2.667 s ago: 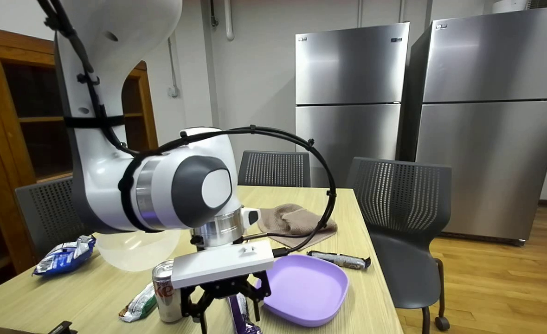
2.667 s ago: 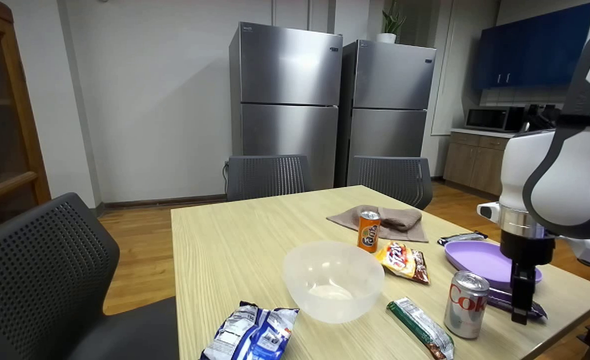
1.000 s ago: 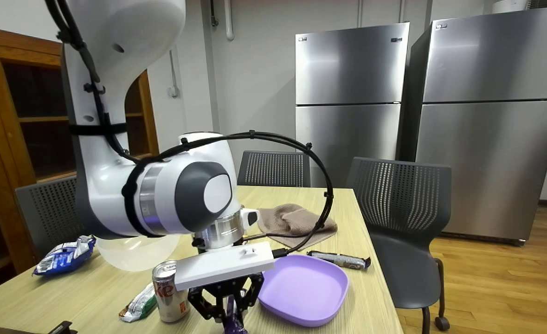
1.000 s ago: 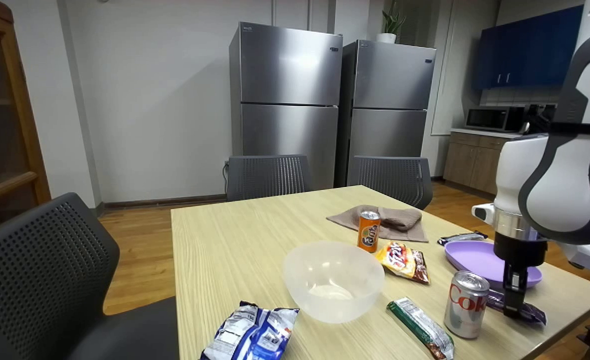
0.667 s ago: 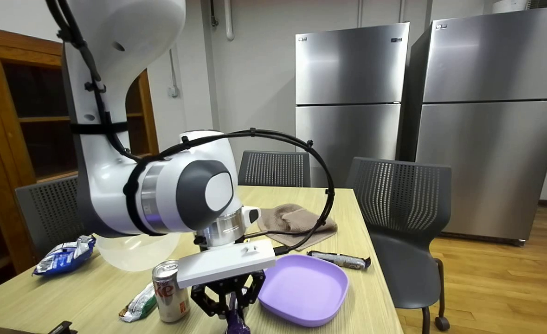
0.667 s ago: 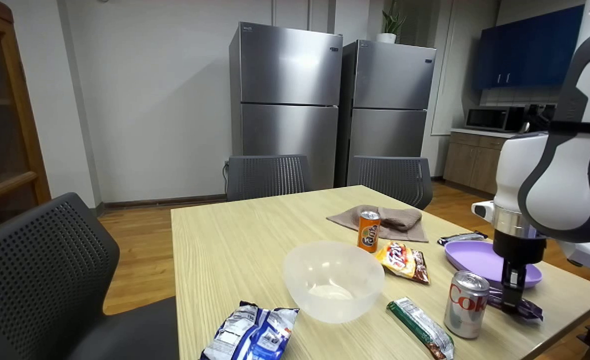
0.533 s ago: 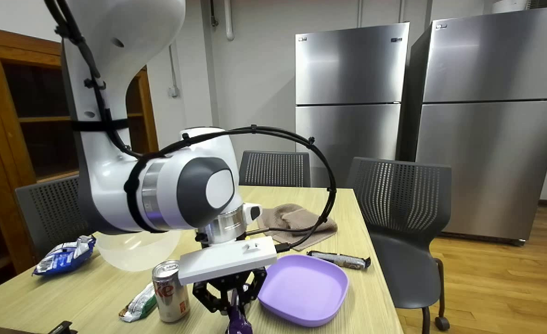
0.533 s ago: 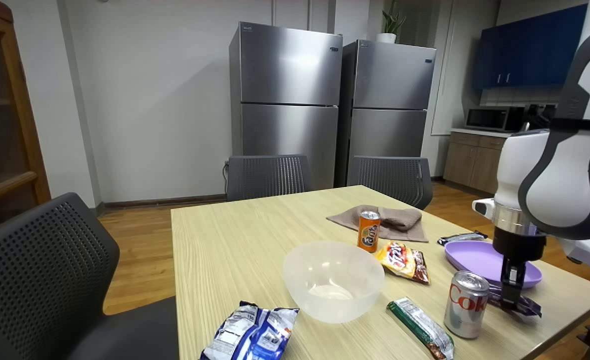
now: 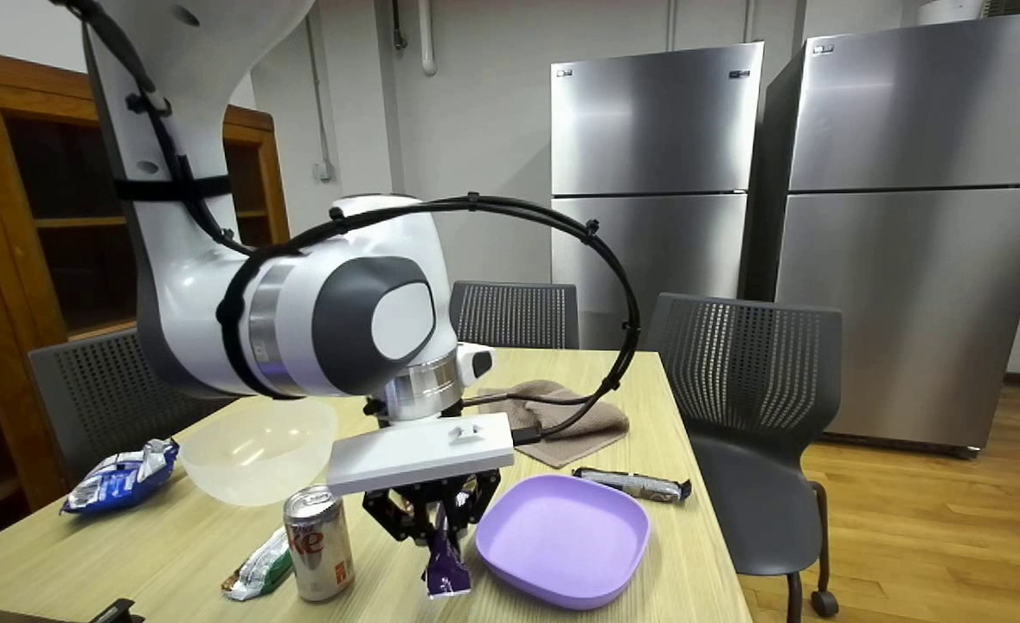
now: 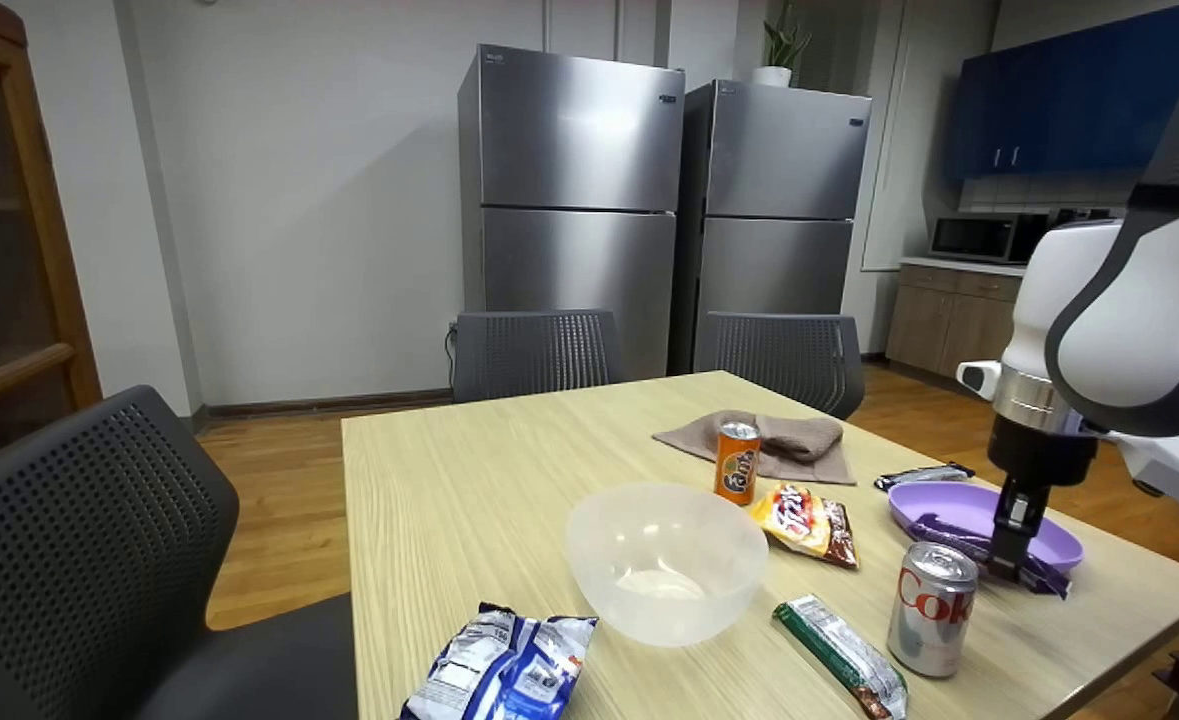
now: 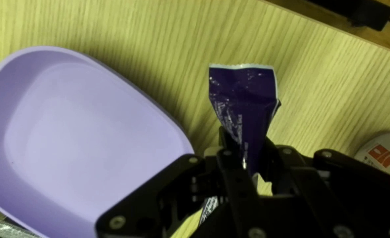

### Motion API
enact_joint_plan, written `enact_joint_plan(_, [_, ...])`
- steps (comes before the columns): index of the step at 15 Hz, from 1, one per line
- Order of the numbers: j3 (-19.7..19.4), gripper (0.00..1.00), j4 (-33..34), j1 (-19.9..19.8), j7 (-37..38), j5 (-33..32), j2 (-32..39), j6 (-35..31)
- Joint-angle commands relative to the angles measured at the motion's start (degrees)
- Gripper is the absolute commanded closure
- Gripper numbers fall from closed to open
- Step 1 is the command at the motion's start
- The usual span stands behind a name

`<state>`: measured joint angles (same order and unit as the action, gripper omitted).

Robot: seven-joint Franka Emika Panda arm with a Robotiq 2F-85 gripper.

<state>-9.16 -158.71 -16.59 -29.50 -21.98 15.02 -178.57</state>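
Only in an exterior view am I seeing an orange can, standing well apart from my gripper; both exterior views are showing a translucent bowl farther from me than the silver soda can, and a rumpled brown towel lying well beyond my fingers; only my wrist view is showing white lettering on the purple-wrapped bar.

The bar is sitting between my fingertips, over the table; its wrapper is glossy, dark and creased, narrowing where I am squeezing it and flaring toward a flat, crimped end with a pale, serrated edge; a lilac dish is lying just beside it on one flank of me, while the soda can is standing upright near my opposite flank.

My arm is arching above the table and holding a bend at the wrist, so that my fingers are pointing downward; they are pinching the bar from both sides near its middle, the wrapper is bunching between them, and its two ends are sticking out past them, one on either side; a black cable is looping out from above my gripper and curving back along the arm.
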Motion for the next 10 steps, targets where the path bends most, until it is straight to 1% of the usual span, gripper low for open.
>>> enact_joint_plan(1, [8.18, 0.96, -0.22, -7.73, -1.5, 5.46, -2.75, 1.56])
enact_joint_plan(4, [13.73, 0.96, 1.19, -12.54, -1.32, 10.93, -2.37, 2.76])
enact_joint_plan(6, [15.11, 0.96, 2.81, -13.75, -1.02, 13.15, -2.03, 3.63])
enact_joint_plan(7, [16.22, 0.96, 3.76, -15.02, -0.9, 13.81, -1.93, 4.43])
enact_joint_plan(9, [15.94, 0.96, 6.04, -14.97, -0.29, 14.87, -1.29, 5.66])
enact_joint_plan(10, [14.5, 0.96, 7.28, -13.32, -0.42, 16.23, -0.9, 6.43])
